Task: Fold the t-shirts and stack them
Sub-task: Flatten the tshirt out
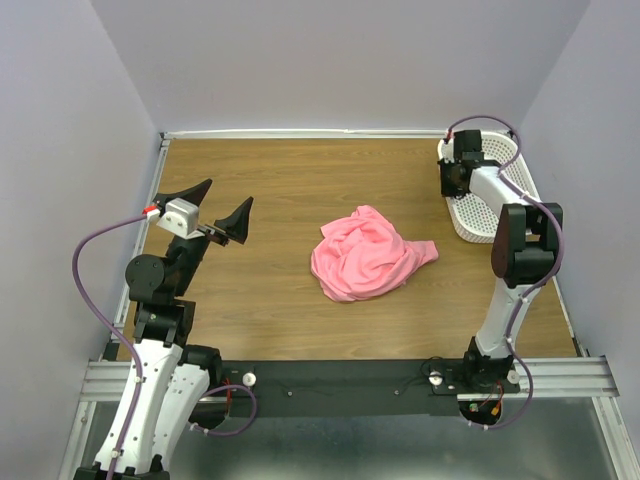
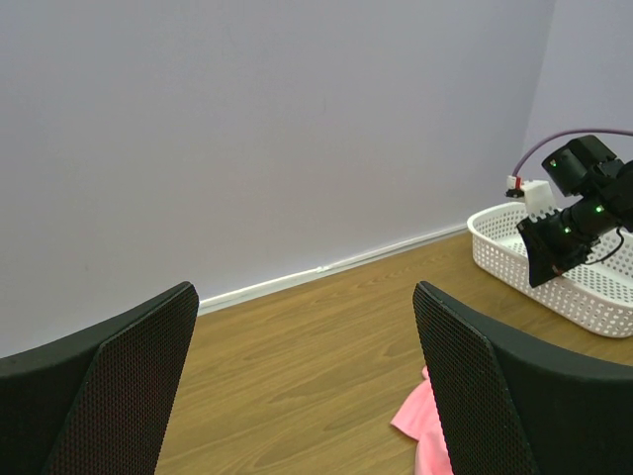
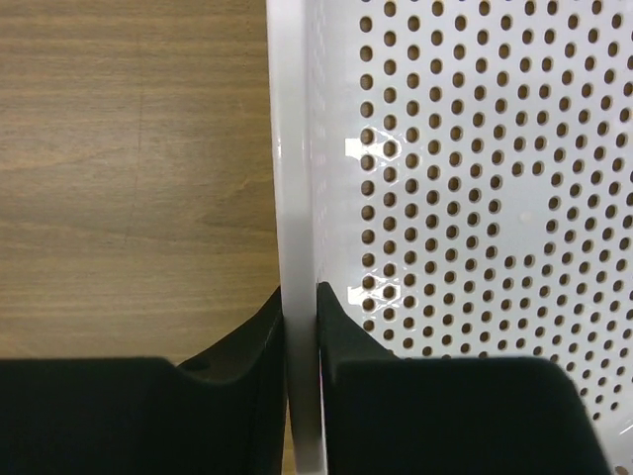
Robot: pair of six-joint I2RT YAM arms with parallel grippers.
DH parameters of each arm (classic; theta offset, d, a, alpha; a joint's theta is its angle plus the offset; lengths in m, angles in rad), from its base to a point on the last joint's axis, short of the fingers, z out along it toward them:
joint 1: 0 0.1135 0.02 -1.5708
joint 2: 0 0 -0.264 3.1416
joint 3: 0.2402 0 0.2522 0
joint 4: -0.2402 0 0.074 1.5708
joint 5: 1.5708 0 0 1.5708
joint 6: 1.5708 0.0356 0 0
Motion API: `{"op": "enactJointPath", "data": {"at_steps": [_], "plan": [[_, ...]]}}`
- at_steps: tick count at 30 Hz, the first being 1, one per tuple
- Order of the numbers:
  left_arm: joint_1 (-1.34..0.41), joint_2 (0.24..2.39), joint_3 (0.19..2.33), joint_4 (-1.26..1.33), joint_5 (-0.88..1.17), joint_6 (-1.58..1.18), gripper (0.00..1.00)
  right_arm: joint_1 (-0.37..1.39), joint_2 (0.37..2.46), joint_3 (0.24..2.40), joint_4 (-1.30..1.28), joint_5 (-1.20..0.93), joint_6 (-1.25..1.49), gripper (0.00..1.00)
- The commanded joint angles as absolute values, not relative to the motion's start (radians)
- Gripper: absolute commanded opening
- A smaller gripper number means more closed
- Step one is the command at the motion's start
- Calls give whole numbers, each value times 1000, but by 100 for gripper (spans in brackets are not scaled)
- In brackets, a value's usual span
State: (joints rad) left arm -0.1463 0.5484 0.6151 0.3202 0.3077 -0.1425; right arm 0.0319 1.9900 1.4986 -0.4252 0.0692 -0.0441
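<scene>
Worktop (image 1: 280,190): wood-grain, lilac walls (image 1: 350,60).
T-shirt (image 1: 365,255): salmon-pink, crumpled, mid-worktop.
Left gripper (image 1: 218,212): jaws spread wide, raised.
Right gripper (image 3: 300,297): jaws pinching rim of white perforated basket (image 3: 287,148).

Pale lilac walls (image 1: 340,60) enclose a wood-grain table (image 1: 280,190).

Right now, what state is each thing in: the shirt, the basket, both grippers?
salmon-pink t-shirt: crumpled heap mid-table, unfolded, not held.
white perforated basket: upright at the far right, its rim pinched by the right gripper.
left gripper: jaws wide open, empty, raised over the table.
right gripper: jaws closed on the basket rim.
</scene>
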Motion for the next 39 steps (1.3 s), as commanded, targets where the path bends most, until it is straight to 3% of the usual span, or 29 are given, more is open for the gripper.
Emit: {"op": "enactJointPath", "data": {"at_steps": [1, 6, 20, 31, 32, 35, 36, 39], "plan": [[-152, 538, 629, 339, 327, -137, 97, 37, 1985, 1496, -449, 67, -145, 20], [-152, 540, 627, 341, 325, -138, 97, 32, 2020, 1555, -448, 150, -198, 12], [-150, 554, 627, 339, 322, -132, 98, 8, 2215, 1807, -449, 325, -123, 12], [-152, 597, 629, 344, 336, -149, 98, -29, 2240, 1871, -449, 284, -173, 13], [-152, 604, 627, 342, 336, -152, 99, -29, 2224, 1876, -449, 276, -182, 16], [-152, 637, 627, 341, 342, -187, 98, -29, 2177, 1876, -449, 207, -205, 37], [-152, 644, 620, 348, 342, -211, 99, -29, 2137, 1873, -449, 162, -222, 49], [-156, 681, 612, 364, 397, -233, 98, -25, 2039, 1844, -449, 71, -236, 66]]}}
